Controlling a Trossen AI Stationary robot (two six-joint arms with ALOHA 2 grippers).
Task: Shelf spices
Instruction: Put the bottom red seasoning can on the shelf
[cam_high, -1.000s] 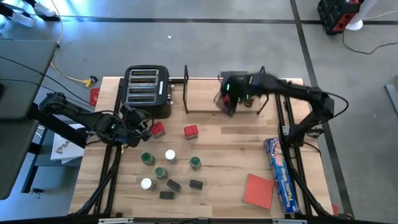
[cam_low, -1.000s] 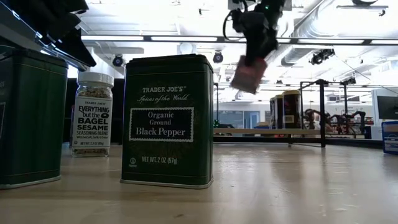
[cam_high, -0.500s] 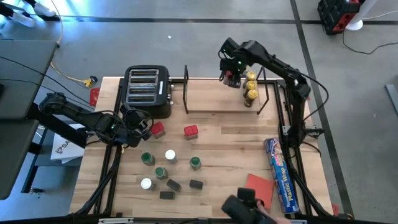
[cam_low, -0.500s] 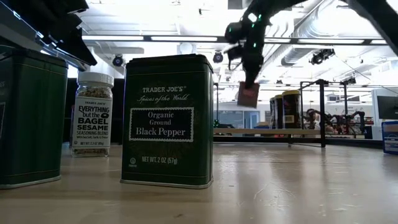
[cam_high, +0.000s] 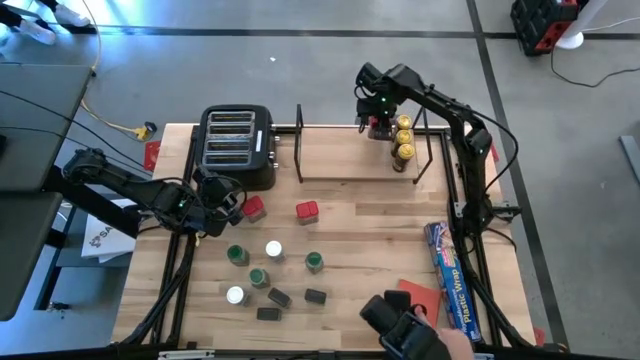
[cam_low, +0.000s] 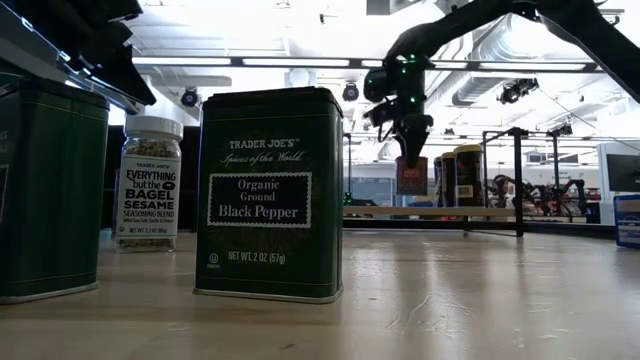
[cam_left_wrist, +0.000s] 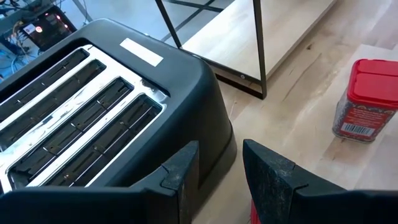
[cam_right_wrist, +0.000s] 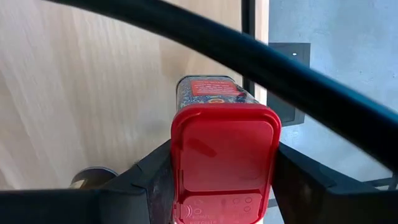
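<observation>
My right gripper (cam_high: 378, 123) is over the far right part of the shelf (cam_high: 350, 168), a black wire rack with a light wooden base board, and is shut on a red-topped spice jar (cam_low: 411, 176). Three yellow-topped jars (cam_high: 404, 138) stand on the board just right of it. My left gripper (cam_high: 232, 203) waits open beside the toaster (cam_high: 237, 148), with a red-topped jar (cam_high: 254, 209) at its fingertips. Another red jar (cam_high: 307, 211) and several green-, white- and black-topped spices (cam_high: 270, 278) stand on the table. My right gripper pinches the jar's red lid (cam_right_wrist: 224, 155) by its two sides between the fingers (cam_right_wrist: 155, 177). It comes from above, pointing down. The jar hangs upright below the fingers, low over the shelf's board; whether its bottom touches the board I cannot tell.
A blue plastic-wrap box (cam_high: 450, 280) and a flat red pad (cam_high: 418, 305) lie near the right edge. A person's bare hand (cam_high: 405, 325), holding a black device, reaches in at the near edge by the pad. A black pepper tin (cam_low: 268, 195) stands close before the low camera.
My right gripper carried the red-topped jar from over the shelf's middle toward the far edge and down beside the yellow-topped jars. The jar went from tilted to upright. A person's bare hand holding a black device came in at the near edge.
</observation>
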